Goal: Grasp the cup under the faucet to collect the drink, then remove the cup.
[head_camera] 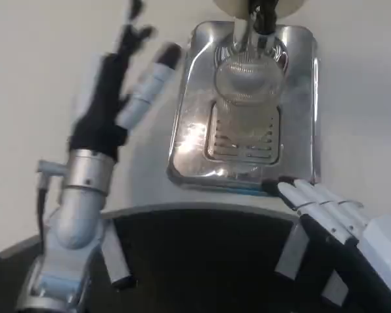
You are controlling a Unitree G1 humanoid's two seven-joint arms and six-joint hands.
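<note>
A clear cup (pixel 246 79) stands on the silver drip tray (pixel 301 130), right below the black faucet (pixel 259 18) at the top edge. My left hand (pixel 127 81) hovers left of the tray with its fingers spread and blurred, holding nothing, raised high, well away from the cup. My right hand (pixel 326 210) hovers well above the table by the tray's near right corner with its fingers stretched out toward the left, empty and well short of the cup.
The tray has a slotted grate (pixel 242 140) in its near half. A round pale dispenser base (pixel 231 5) sits at the top. The white table (pixel 39 78) spreads to the left; my dark body edge (pixel 202 261) fills the bottom.
</note>
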